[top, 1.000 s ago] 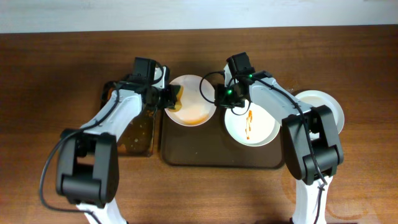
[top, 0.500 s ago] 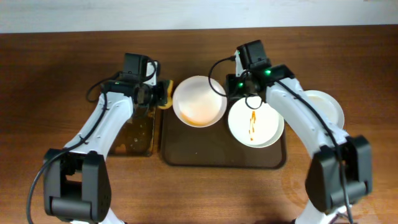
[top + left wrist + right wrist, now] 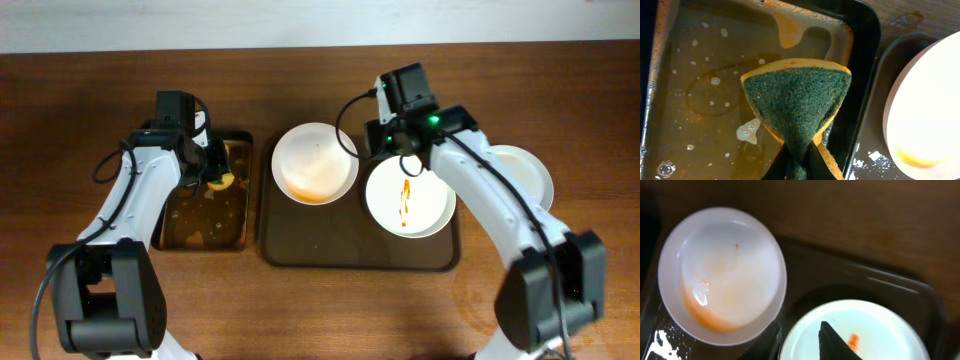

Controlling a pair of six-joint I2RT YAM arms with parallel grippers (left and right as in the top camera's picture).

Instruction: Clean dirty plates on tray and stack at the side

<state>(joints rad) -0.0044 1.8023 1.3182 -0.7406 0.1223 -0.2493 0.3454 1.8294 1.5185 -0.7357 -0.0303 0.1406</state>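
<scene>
Two plates lie on the dark brown tray [image 3: 330, 250]. The left plate [image 3: 315, 163] [image 3: 722, 275] has an orange smear along its near side. The right plate [image 3: 407, 197] [image 3: 880, 330] is slightly bluish and bears an orange streak. A third plate [image 3: 522, 170], plain white, rests on the table right of the tray. My left gripper [image 3: 215, 172] [image 3: 799, 162] is shut on a yellow-and-green sponge [image 3: 797, 100], which hangs over the black tray [image 3: 190, 235]. My right gripper [image 3: 395, 152] [image 3: 802, 342] is open, its fingers high above the bluish plate's far-left part.
The black tray [image 3: 690, 75] holds brownish water with white flecks and sits directly left of the brown tray [image 3: 875, 140]. The table's far edge runs along a pale wall. Both arms reach in from the near side.
My left arm carried the sponge leftward, off the left plate to above the black tray. My right gripper moved right from the left plate's rim to the bluish plate, and its jaws parted.
</scene>
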